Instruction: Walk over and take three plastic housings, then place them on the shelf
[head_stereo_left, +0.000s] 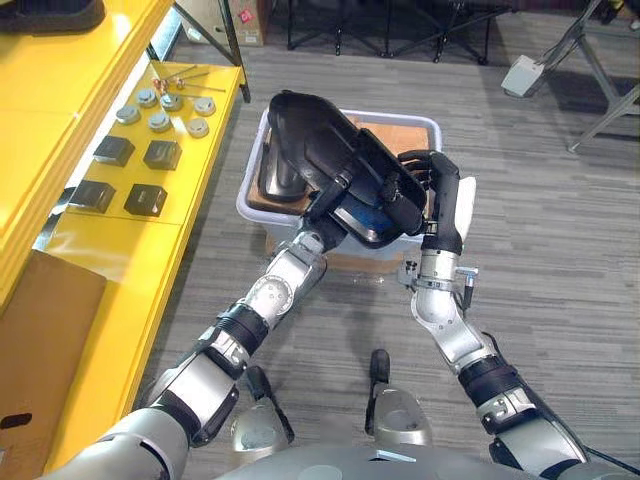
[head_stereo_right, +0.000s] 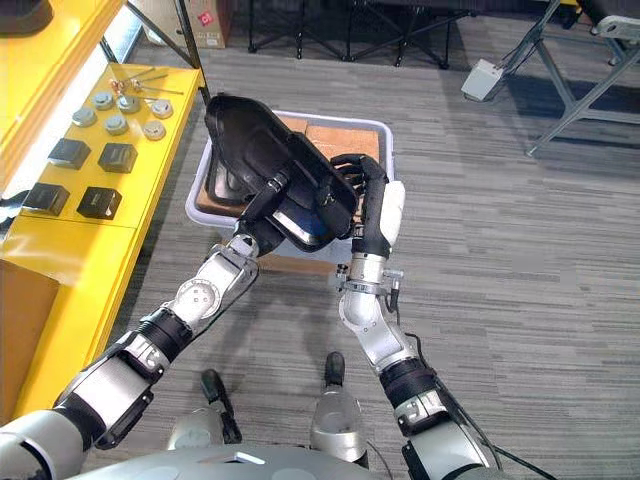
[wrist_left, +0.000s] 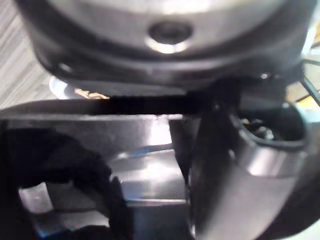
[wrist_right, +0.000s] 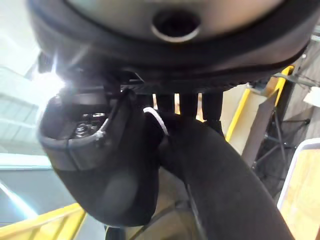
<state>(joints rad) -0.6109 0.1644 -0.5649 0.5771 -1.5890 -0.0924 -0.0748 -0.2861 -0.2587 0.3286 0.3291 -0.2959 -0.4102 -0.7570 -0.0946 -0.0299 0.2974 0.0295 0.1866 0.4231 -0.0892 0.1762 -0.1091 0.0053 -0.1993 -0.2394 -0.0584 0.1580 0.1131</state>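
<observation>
Both arms reach forward over a pale grey plastic bin (head_stereo_left: 432, 124) on the grey plank floor.

A large black moulded plastic housing (head_stereo_left: 310, 135) is held tilted in the air above the bin, between the two hands.

Left robot hand (head_stereo_left: 328, 208): under the housing's near end, fingers and thumb closed round its edge. In the left wrist view the thumb (wrist_left: 250, 165) presses against the housing's glossy inner wall.

Right robot hand (head_stereo_left: 440, 200): upright at the housing's right side, white cover on the back of the hand facing outward. Its fingers (wrist_right: 190, 102) hook over the housing's rim and the thumb (wrist_right: 100, 150) is bent in beside them, so it too is closed on the part.

A second dark plastic housing (head_stereo_left: 280, 178) lies in the bin, partly hidden under the lifted one, on brown cardboard (head_stereo_left: 395, 126).

The long yellow shelf (head_stereo_left: 110, 260) runs along the robot's left, just beside the bin. It carries four black square blocks (head_stereo_left: 145, 155) and a cluster of round grey caps (head_stereo_left: 165, 110).
</observation>
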